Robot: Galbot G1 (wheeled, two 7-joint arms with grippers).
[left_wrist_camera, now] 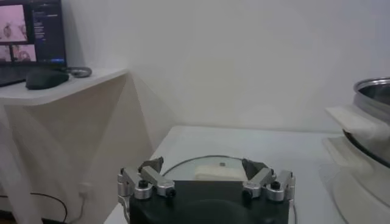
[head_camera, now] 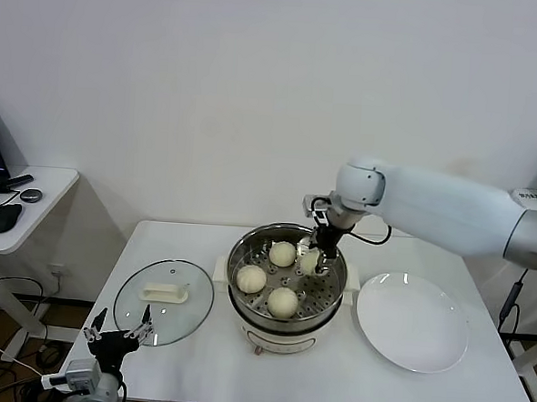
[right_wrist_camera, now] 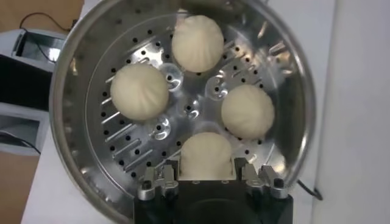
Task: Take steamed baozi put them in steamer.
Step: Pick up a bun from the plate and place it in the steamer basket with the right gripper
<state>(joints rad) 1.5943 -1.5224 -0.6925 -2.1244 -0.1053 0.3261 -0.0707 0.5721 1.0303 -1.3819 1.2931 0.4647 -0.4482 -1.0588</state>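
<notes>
We have the right end effector down inside the steamer, pinching the fourth baozi on the perforated tray — three other baozi sit just beyond it. Placement looks like the step in hand; next we'd release and lift clear. The left end effector idles, fingers spread, low beside the worktop, the glass lid just ahead.

Bright, even light; glare on the steamer rim.
</notes>
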